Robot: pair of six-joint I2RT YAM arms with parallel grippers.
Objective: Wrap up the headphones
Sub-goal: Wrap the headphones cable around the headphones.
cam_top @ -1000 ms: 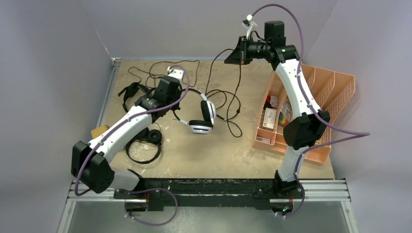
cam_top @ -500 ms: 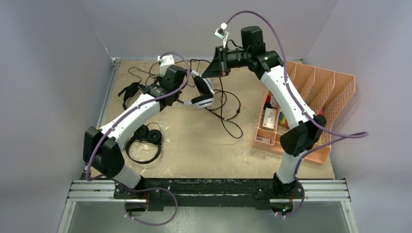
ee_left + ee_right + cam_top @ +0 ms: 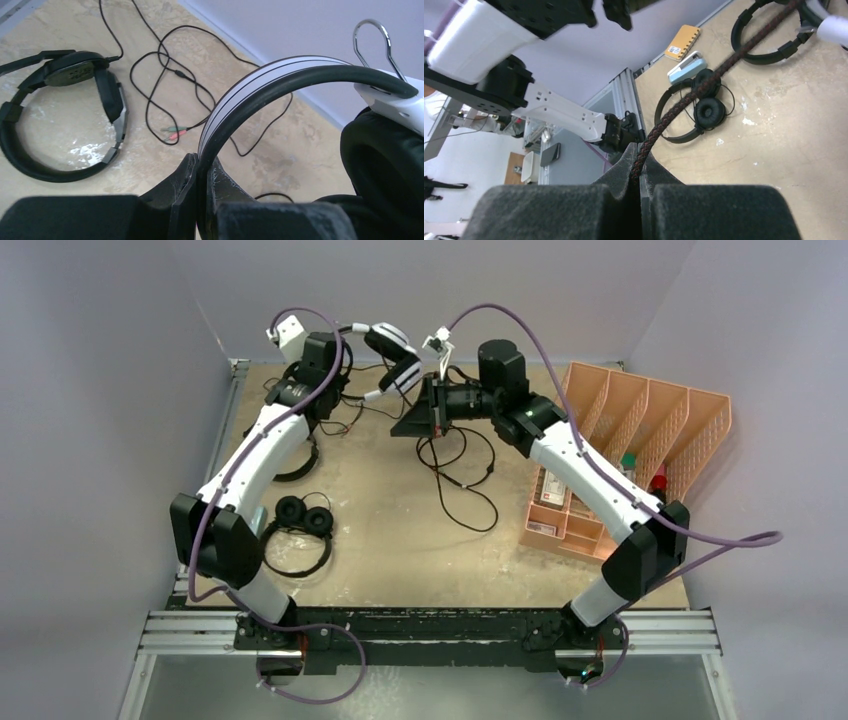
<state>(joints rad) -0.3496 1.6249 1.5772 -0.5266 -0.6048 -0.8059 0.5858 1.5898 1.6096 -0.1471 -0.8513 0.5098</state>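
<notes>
My left gripper (image 3: 343, 337) is raised over the back of the table and is shut on the headband (image 3: 260, 85) of the white-and-black headphones (image 3: 388, 348), which hang in the air. Just to the right, my right gripper (image 3: 400, 427) is shut on their braided cable (image 3: 704, 85); the cable runs out between the jaws (image 3: 640, 150). A larger black pair (image 3: 110, 95) lies on the table under the left arm. The small round-padded pair (image 3: 300, 520) lies nearer the front left.
Loose black cable (image 3: 465, 480) loops over the middle of the table, with pink and green plugs (image 3: 175, 132) at the back. An orange divided tray (image 3: 640, 440) stands at the right. A yellow notebook (image 3: 682, 42) and a light-blue object (image 3: 687, 66) lie at the left edge.
The left arm has lifted the white-and-black headphones off the table's middle, up and to the back left. The right gripper has swung left with the cable.
</notes>
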